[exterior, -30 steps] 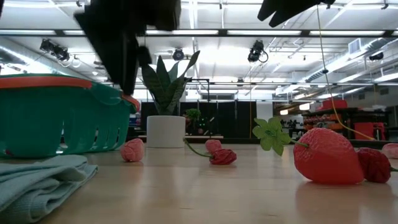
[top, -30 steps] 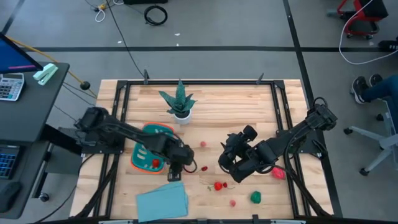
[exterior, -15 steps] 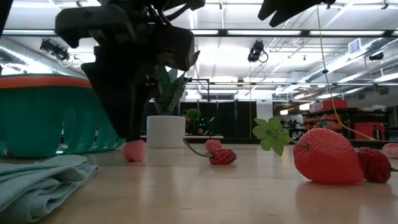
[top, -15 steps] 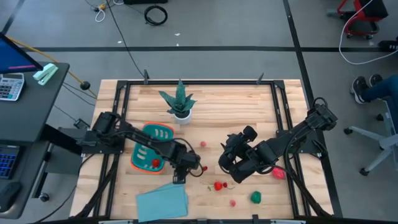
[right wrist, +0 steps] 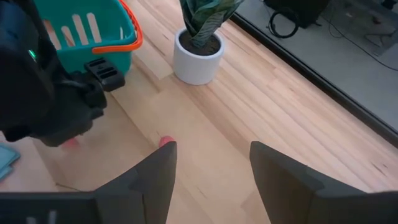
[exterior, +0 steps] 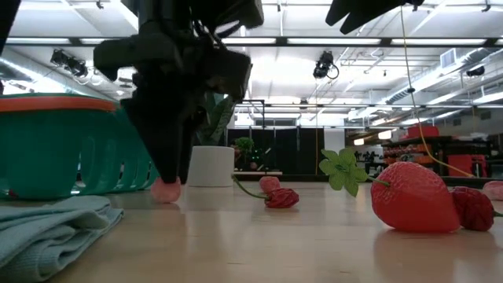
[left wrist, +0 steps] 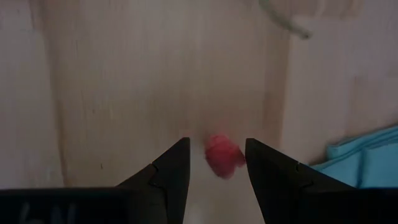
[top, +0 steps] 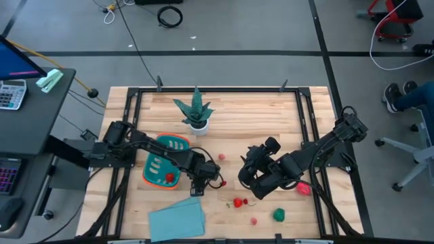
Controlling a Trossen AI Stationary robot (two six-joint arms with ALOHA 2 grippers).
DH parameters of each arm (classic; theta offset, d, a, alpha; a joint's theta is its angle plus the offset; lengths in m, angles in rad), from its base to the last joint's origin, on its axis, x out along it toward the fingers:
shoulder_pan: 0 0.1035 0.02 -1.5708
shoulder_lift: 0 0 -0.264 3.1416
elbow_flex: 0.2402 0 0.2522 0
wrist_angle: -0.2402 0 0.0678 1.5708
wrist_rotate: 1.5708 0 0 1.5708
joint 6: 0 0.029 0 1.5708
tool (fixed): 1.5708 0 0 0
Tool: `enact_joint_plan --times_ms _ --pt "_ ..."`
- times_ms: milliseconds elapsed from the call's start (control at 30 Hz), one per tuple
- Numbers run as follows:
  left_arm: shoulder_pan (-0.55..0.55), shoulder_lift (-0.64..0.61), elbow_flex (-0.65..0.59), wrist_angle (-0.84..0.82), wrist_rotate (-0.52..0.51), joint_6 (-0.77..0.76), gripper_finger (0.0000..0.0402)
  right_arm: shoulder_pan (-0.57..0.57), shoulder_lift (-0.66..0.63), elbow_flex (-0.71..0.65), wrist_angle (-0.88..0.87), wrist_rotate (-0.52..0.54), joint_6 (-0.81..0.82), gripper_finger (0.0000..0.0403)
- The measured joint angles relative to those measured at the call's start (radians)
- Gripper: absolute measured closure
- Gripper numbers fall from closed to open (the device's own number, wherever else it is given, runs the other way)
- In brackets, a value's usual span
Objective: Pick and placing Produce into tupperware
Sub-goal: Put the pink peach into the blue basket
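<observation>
My left gripper (top: 205,182) (left wrist: 216,146) is open and points down just right of the teal tupperware (top: 161,163) (exterior: 63,145). Its fingers stand on either side of a small pinkish-red produce piece (left wrist: 224,157) (exterior: 165,190) that lies on the table, with a gap showing on each side. One red piece (top: 169,177) lies inside the tupperware. More produce is scattered on the wood: a red strawberry with a green stalk (top: 239,202) (exterior: 413,196), a green piece (top: 279,215), and a pink one (top: 303,188). My right gripper (top: 252,177) (right wrist: 211,168) is open above the table's middle.
A spiky green plant in a white pot (top: 196,115) (right wrist: 199,43) stands beyond the tupperware. A light-blue cloth (top: 178,218) (left wrist: 367,165) lies near the table's near edge, close to my left gripper. Black frame rails (top: 135,102) run along the table's sides.
My left gripper has moved from the tupperware's right rim a little toward the table's right edge and down, until its open fingers straddle the small pinkish piece on the table. The produce and the tupperware have stayed in place.
</observation>
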Motion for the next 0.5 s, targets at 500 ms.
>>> enact_joint_plan --times_ms 500 --pt "-0.008 0.045 0.003 -0.039 -0.019 0.012 0.0279 0.000 0.002 0.001 0.029 -0.008 0.000 0.0188"
